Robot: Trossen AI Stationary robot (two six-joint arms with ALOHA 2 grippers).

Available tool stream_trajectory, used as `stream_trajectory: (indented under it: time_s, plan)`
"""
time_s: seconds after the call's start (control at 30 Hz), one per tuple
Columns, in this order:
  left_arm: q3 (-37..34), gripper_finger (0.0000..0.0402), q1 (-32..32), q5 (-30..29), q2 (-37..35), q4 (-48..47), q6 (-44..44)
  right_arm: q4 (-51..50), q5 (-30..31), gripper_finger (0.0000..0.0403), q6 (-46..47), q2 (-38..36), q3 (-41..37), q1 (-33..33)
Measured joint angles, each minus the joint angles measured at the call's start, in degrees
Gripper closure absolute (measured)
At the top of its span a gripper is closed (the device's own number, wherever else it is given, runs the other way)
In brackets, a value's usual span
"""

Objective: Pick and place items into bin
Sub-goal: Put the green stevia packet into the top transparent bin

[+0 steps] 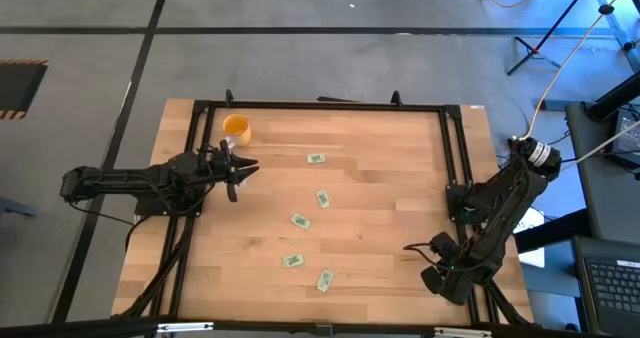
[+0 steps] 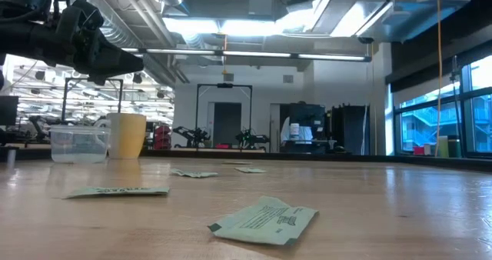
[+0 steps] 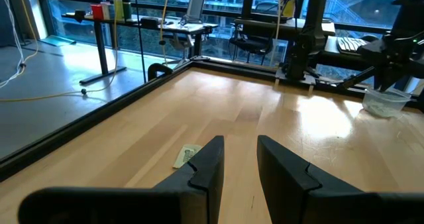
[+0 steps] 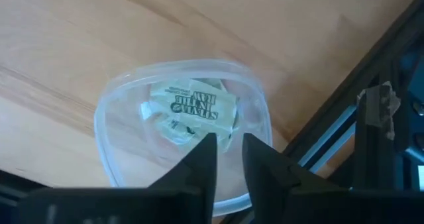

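Several light green packets lie flat on the wooden table: (image 1: 316,159), (image 1: 323,197), (image 1: 300,221), (image 1: 292,261), (image 1: 324,280). In the low view the nearest packet (image 2: 265,220) is slightly curled. A clear plastic bin (image 4: 119,98) stands near the table's right near corner, also seen as the bin (image 2: 77,143) and the bin (image 3: 384,101). It holds more packets (image 4: 192,108). My right gripper (image 4: 230,139) hovers above the bin, pointing down, open by a narrow gap and empty. My left gripper (image 3: 240,141) hangs over the table's left part, level, pointing right, narrowly open, with one packet (image 3: 187,156) just ahead.
An orange cup (image 1: 236,128) stands by the far left corner, the same cup (image 2: 127,135) in the low view. A black frame rail (image 1: 320,105) runs along the far and side edges. Bare wood lies between the packets and the right rail.
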Motion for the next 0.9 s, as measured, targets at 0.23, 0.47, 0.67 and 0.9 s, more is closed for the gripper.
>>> stream_trajectory:
  time_s: [0.23,0.47,0.67,0.9]
  plan:
    - [0.0,0.0316,0.01,0.0,0.01,0.0,0.0,-0.6,1.64,0.0295,0.51,-3.31,0.02,-0.02]
    - [0.01,0.0316,0.01,2.35,0.0,0.46,0.0,-3.55,22.17,0.0296,-4.12,-12.02,0.02,-1.18]
    - [0.01,0.0315,-0.01,10.31,0.02,6.32,-0.29,-3.96,44.38,0.0297,-19.84,-20.11,0.07,-6.19]
    - [5.96,0.0294,0.01,9.73,7.98,2.84,0.9,-8.39,47.74,0.0297,-33.34,-27.52,-1.92,-15.95]
